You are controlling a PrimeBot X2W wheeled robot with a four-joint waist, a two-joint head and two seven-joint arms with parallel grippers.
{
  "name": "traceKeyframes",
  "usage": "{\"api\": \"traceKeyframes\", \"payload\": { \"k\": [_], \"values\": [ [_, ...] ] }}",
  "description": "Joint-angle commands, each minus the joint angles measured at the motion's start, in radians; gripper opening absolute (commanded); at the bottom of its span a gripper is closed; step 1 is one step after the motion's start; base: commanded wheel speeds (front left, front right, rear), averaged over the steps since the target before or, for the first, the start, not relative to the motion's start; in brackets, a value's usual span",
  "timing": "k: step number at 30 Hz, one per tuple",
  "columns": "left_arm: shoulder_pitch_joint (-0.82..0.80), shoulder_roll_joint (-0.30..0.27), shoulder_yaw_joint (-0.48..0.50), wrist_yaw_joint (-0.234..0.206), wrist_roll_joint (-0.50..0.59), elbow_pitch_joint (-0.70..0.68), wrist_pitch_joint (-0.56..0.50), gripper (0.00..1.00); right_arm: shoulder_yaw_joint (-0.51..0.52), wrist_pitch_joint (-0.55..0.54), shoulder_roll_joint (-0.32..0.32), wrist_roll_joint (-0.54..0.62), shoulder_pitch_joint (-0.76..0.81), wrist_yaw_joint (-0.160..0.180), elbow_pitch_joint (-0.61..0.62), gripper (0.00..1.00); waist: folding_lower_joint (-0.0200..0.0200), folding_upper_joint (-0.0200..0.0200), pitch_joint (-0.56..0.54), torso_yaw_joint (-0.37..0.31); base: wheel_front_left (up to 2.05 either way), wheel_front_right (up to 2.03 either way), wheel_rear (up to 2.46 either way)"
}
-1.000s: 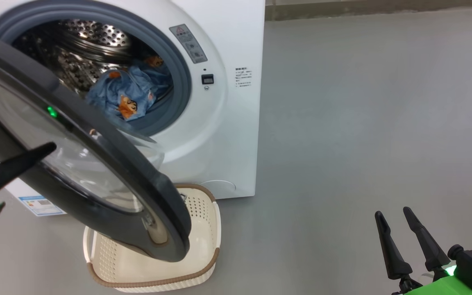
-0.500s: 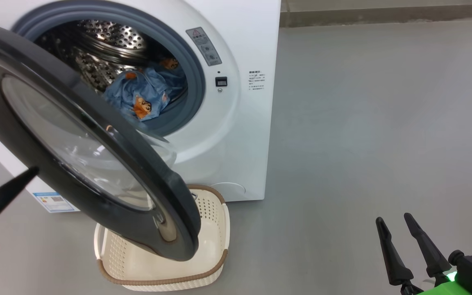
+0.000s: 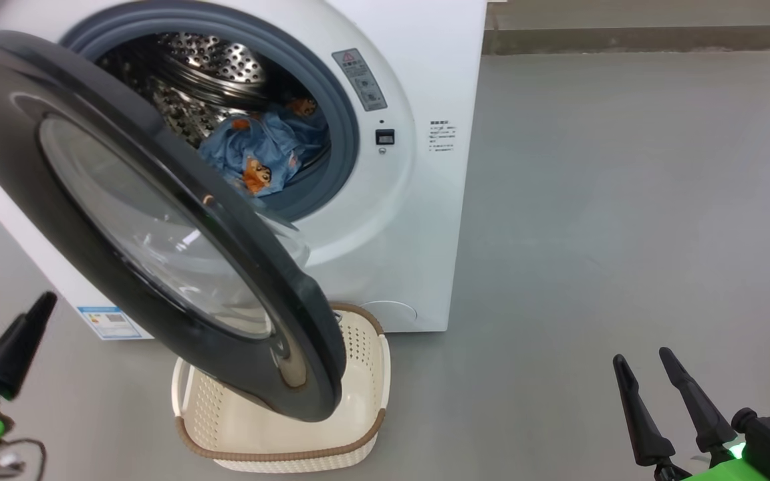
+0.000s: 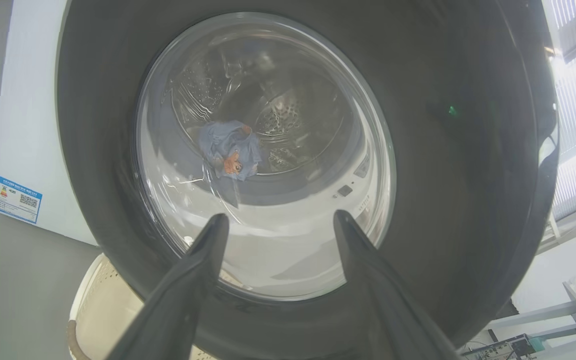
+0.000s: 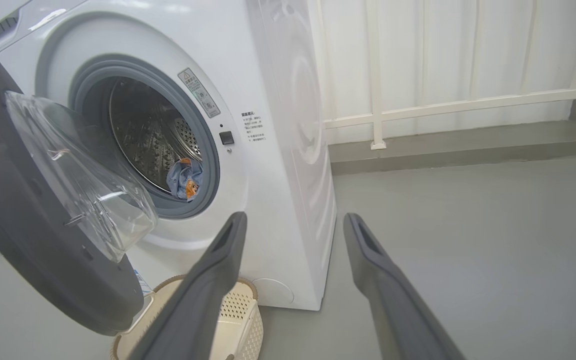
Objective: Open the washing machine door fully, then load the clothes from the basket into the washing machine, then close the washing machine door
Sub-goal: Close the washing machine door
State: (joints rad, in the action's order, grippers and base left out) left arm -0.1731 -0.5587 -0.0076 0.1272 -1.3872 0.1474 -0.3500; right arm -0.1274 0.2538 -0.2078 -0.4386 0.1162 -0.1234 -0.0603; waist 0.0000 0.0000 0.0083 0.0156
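Now, with the clothes [image 3: 258, 150] in the drum [image 3: 211, 67] at upper centre and the basket [image 3: 278, 454] seemingly empty at bottom, the door [image 3: 158, 220] hangs half-swung at left, ready for a closing push — the left gripper [image 4: 280, 220] facing it and the right gripper [image 3: 642, 361], lower right, both gape wide, holding nothing.

A grey floor [image 3: 625, 200] meets a white railing [image 5: 468, 105] standing before pale wall panels [image 5: 443, 50].

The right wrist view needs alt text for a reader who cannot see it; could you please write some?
A white washing machine stands with its black-rimmed door partly open and light blue clothes inside. A cream basket sits on the grey floor below the door, and the right gripper, open, rises in the foreground.
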Motion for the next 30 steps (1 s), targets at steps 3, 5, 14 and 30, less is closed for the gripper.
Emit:
{"api": "traceKeyframes", "payload": {
  "k": [3,5,14,30],
  "values": [
    [-0.005,-0.026,0.031,0.003,0.014,-0.024,0.082,1.00,-0.024,0.008,-0.026,0.002,-0.009,-0.007,0.025,1.00,0.0000,0.0000,-0.001,0.006,0.00,0.00,0.00],
    [0.014,-0.019,0.025,0.003,0.018,-0.019,0.142,1.00,-0.024,0.008,-0.027,0.002,-0.009,-0.007,0.026,1.00,0.0000,0.0000,-0.001,0.009,0.00,0.00,0.00],
    [0.132,-0.008,-0.049,0.003,0.043,0.002,0.382,1.00,-0.026,0.008,-0.027,0.002,-0.007,-0.007,0.024,1.00,0.0000,0.0000,-0.002,0.023,0.00,0.00,0.00],
    [0.204,0.030,-0.149,0.003,0.251,0.116,0.611,1.00,-0.031,0.008,-0.024,0.000,-0.017,-0.007,0.019,1.00,0.0000,0.0000,-0.006,0.047,0.00,0.00,0.00]
  ]
}}
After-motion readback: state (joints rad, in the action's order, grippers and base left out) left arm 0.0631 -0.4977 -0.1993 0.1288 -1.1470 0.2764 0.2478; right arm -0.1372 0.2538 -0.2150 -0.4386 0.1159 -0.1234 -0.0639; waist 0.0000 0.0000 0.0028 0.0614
